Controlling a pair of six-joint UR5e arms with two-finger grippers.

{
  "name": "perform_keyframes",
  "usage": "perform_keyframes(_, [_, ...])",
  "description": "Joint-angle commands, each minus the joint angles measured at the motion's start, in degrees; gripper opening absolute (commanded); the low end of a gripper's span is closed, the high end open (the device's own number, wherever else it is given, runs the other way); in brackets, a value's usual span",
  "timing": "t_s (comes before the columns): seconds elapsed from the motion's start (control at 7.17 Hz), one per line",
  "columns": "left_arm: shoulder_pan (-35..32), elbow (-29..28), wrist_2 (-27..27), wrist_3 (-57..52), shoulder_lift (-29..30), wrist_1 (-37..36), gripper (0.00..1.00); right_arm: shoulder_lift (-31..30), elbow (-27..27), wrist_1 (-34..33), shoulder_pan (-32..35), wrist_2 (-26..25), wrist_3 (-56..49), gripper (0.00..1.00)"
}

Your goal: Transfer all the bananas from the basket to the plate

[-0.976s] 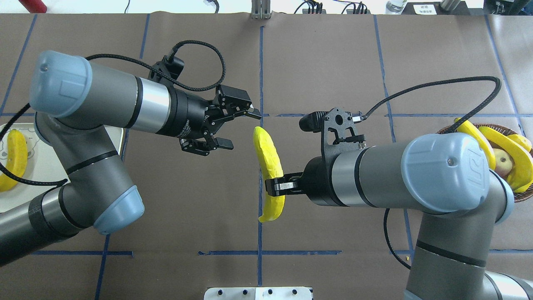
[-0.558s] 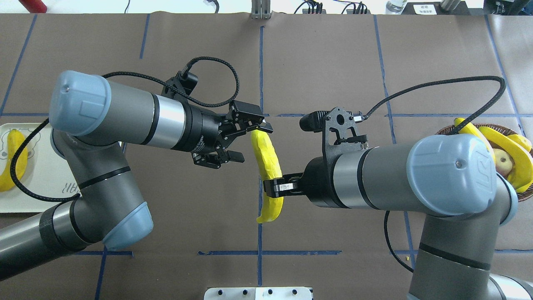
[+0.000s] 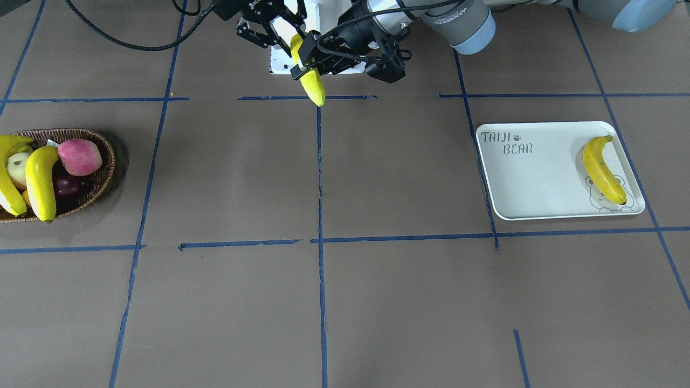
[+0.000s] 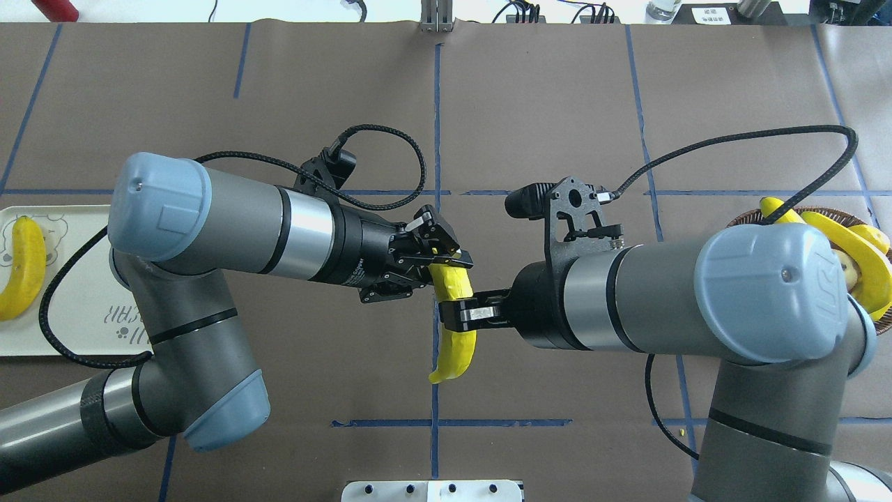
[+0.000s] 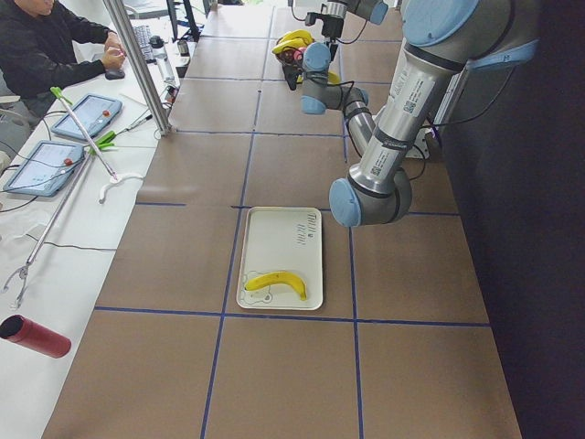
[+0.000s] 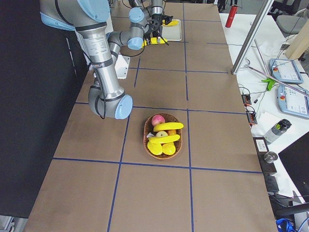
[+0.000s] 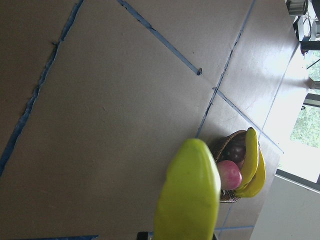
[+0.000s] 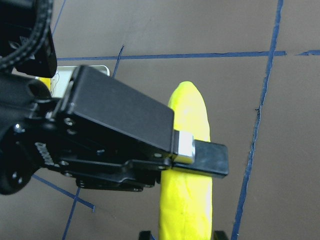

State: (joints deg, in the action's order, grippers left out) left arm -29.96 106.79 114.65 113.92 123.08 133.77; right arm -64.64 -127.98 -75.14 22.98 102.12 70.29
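Held banana [image 4: 453,348]: in mid-air over the table's middle, close to the robot's base, hanging roughly along the centre tape line.
Right gripper [image 4: 454,315]: clamped across the banana's middle.
Left gripper [image 4: 440,273]: jaws straddle the upper end, just beside the right's hold. I cannot tell whether they are pressing on it.
Handling: probably light and stiff, with matte, faintly pebbled skin unlikely to slip. The upper half is the place to grip, clear of the other fingers.
Plate [image 3: 528,183]: at the left end, a smooth pale tray with rounded corners. The plated banana [image 3: 602,170] lies across its bear outline.
Basket [image 3: 110,161]: at the far right end, brown woven wicker. At least two basket bananas [image 3: 42,180] lie beside a pink-red apple [image 3: 80,156].
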Motion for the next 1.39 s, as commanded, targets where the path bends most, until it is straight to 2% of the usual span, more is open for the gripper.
perform_keyframes(0.0, [-0.97, 0.26, -0.04, -0.10, -0.12, -0.26, 0.00, -0.05, -1.56, -0.09, 0.22, 0.00, 0.19, 1.00])
perform_keyframes(0.28, [-5.87, -1.14, -0.04, -0.88, -0.65, -2.10, 0.00, -1.10, -4.45, -1.05, 0.66, 0.70, 0.80, 1.00])
perform_keyframes(0.42, [-7.55, -3.15, 0.04, -2.45, -0.91, -8.81, 0.00, -1.97, -6.04, -1.41, 0.75, 2.01, 2.46, 1.00])
perform_keyframes(0.56, [-9.83, -2.65, 0.13, -11.95, -2.48, -18.53, 0.00, -3.90, -8.14, -1.50, 0.84, 2.03, 2.65, 1.00])
perform_keyframes(0.7, [-11.94, -1.60, 0.05, -23.01, -6.06, -26.37, 0.00, -6.96, -9.64, -1.50, 1.88, 2.03, 2.66, 1.00])
perform_keyframes(0.84, [-15.10, -1.24, 0.04, -29.74, -9.49, -30.02, 0.00, -8.82, -9.83, -3.76, 3.72, 2.20, 2.66, 1.00])
perform_keyframes(1.12, [-19.07, -1.41, -0.74, -43.27, -22.46, -30.94, 0.00, -7.18, -9.92, -16.28, 6.72, 2.38, 2.39, 1.00])
perform_keyframes(1.25, [-19.09, -2.37, -2.66, -46.38, -28.28, -30.50, 0.00, -6.99, -9.66, -19.40, 8.12, 2.46, 1.61, 1.00])
